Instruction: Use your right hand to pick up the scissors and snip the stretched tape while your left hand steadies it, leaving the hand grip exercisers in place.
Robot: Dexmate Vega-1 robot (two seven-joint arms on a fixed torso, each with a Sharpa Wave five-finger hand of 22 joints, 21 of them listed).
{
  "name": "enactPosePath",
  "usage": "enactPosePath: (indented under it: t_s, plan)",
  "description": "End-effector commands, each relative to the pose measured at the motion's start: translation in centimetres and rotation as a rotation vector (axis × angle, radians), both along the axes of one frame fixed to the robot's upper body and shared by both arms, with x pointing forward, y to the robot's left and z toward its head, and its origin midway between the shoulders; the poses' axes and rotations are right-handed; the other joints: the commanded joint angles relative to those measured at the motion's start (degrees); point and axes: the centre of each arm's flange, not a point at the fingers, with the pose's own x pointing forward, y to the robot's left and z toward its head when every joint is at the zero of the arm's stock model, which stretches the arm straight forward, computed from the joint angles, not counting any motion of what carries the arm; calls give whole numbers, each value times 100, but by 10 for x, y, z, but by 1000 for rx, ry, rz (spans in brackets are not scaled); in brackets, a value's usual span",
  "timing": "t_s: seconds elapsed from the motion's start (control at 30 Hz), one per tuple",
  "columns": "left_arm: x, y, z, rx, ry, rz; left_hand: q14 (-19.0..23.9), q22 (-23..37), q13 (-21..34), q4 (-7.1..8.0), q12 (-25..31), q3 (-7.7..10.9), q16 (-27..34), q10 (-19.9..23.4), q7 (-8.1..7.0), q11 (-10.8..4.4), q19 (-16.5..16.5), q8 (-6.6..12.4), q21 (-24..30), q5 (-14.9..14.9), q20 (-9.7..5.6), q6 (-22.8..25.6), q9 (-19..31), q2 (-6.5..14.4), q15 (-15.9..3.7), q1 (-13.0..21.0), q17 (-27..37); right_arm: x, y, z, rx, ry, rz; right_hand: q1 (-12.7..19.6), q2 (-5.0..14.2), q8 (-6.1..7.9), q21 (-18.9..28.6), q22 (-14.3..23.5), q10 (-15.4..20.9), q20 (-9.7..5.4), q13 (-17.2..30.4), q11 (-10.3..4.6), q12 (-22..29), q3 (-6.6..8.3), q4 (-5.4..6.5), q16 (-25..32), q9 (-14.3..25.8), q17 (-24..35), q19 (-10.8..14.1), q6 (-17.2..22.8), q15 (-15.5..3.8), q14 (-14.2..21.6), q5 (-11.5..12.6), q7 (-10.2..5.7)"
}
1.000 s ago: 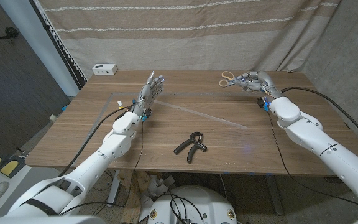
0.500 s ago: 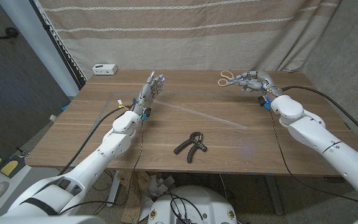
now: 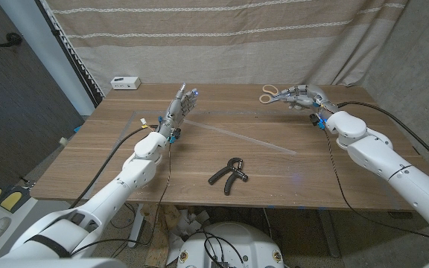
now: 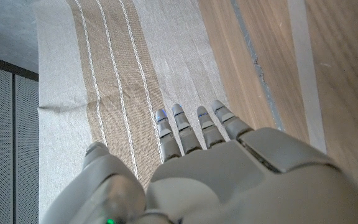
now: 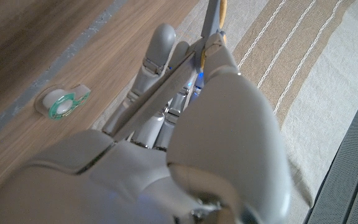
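Your right hand sits in the upper right of the head view with its fingers closed around the scissors, the yellowish handle loops poking out toward picture left. In the right wrist view the blades run along the fingers, so you have them, but whether the grip lets you work the handles I can't tell. Settle that before you travel: you need the blades to open and shut, not just to be carried.

Out from there, the stretched tape runs as a pale line across the worktop, from near your left hand down toward the middle right. The left hand is raised above the table, fingers straight and together, holding nothing; whether it touches the tape is unclear. Get it steadying the tape first, then bring the scissors across and meet the tape square-on.

The hand grip exerciser lies below the tape, near the front edge. Keep your sweep above it. A tape roll lies beside your right hand.
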Motion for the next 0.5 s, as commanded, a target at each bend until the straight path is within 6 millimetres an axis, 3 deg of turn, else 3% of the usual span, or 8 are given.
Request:
enactPosePath:
  t_s: [0.03,0.23,0.5]
  plan:
    - [-3,1,7,42,-23,3,47,10,27,-64,8,29,-2,38,9,-3,38,55,0,45,-320,129,14,-6,-578,85,12,2,-1,-1,25,72,54,905,824,-45,69,-1,40,-262,32,43,4,-17,-16,45,-14,4,-11,4,-523,469,19,34]
    - [-6,1,14,68,-38,4,21,2,28,-221,4,126,-13,54,47,-26,24,119,-15,76,-290,335,21,7,-561,362,7,1,1,-5,33,102,78,923,817,-57,116,-13,53,-264,40,48,18,-24,-18,39,-41,-17,-1,54,-522,488,8,76]
    - [-9,-1,23,90,-57,0,15,1,29,-291,8,171,-14,78,48,-37,20,127,-19,87,-280,392,24,6,-554,498,6,-1,3,-6,36,151,103,983,773,-70,210,-40,127,-269,21,102,38,-29,-50,28,-100,-66,46,189,-517,551,-19,129]
